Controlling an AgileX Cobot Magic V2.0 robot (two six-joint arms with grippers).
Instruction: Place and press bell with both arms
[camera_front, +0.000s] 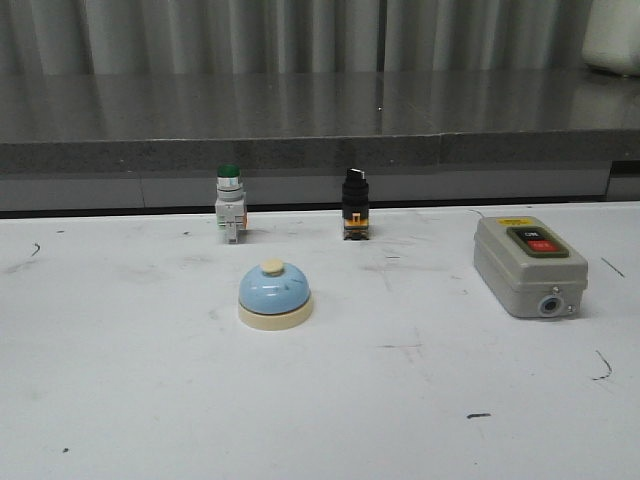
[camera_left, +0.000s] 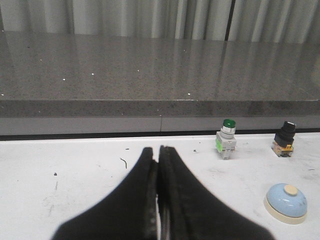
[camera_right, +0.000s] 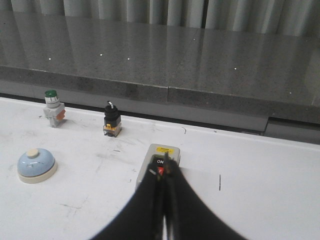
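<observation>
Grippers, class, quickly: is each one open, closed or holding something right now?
Left gripper: closed, holding nothing.
Right gripper: closed, holding nothing.

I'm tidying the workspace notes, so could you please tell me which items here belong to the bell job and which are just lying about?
Job: bell; left claw, shut; right claw, shut.

Lying about: green button; black knob switch; grey switch box.
</observation>
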